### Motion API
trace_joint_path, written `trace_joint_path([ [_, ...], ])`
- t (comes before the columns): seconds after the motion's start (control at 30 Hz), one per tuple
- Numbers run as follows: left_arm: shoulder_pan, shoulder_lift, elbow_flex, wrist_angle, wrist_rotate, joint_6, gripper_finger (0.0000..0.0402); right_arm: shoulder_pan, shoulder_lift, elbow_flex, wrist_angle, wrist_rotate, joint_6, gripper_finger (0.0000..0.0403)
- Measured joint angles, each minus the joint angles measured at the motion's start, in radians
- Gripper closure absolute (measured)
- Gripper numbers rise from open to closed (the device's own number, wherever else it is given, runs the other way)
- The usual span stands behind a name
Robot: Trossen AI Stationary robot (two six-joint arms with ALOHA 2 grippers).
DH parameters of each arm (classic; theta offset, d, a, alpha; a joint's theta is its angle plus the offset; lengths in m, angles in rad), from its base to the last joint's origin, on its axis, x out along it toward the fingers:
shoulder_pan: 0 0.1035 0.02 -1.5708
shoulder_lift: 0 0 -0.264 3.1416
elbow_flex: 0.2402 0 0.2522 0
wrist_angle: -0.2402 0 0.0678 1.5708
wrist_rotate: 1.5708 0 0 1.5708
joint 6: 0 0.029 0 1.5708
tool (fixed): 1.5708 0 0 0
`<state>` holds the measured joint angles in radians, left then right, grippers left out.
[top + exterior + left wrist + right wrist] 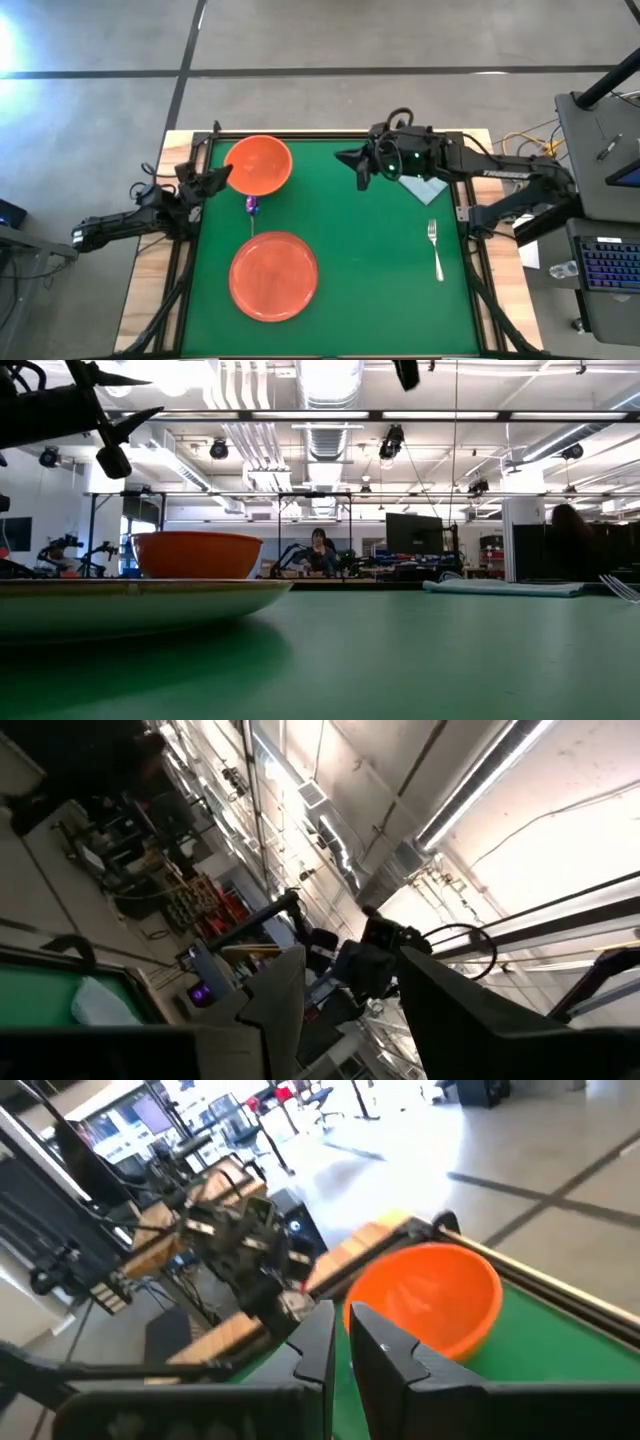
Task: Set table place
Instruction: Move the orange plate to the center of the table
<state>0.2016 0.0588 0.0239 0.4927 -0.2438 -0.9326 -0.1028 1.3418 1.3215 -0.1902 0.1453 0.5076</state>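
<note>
On the green table [370, 260], the orange bowl [258, 165] stands at the far left, and it also shows in the right wrist view [430, 1295]. The flat orange plate [273, 276] lies near the front left. The small purple-ended spoon [251, 207] lies between them. The silver fork [435, 248] lies at the right. My left gripper [216, 178] is open and empty, raised beside the bowl's left side and tipped upward. My right gripper [350, 160] is shut and empty, above the table's far middle, pointing toward the bowl.
A pale blue-green folded cloth [423, 187] lies at the far right, under my right arm. Black rails run along the table's edges. A keyboard and desk [605, 265] stand beyond the right edge. A person [320, 550] sits far behind the table.
</note>
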Motion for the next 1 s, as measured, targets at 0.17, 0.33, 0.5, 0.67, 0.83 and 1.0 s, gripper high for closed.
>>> trace_joint_path([
  [0.17,0.000,0.014,0.024,0.012,0.120,0.016,0.0256,-0.005,0.063,0.130,-0.042,-0.044,-0.033,0.0374],
  [0.33,0.000,0.089,0.142,-0.207,0.236,0.091,0.0268,-0.008,0.102,0.245,-0.229,-0.066,-0.088,0.0374],
  [0.5,-0.001,0.224,0.355,-0.671,0.315,0.246,0.0309,-0.009,0.138,0.276,-0.442,-0.068,-0.053,0.0374],
  [0.67,-0.001,0.336,0.510,-1.013,0.390,0.331,0.0357,-0.020,0.154,0.278,-0.554,-0.070,0.013,0.0374],
  [0.83,-0.037,0.382,0.551,-1.171,0.520,0.286,0.0397,-0.022,0.166,0.278,-0.648,-0.070,0.042,0.0374],
  [1.0,-0.162,0.404,0.545,-1.312,0.503,0.259,0.0401,-0.018,0.175,0.266,-0.763,-0.066,0.076,0.0374],
])
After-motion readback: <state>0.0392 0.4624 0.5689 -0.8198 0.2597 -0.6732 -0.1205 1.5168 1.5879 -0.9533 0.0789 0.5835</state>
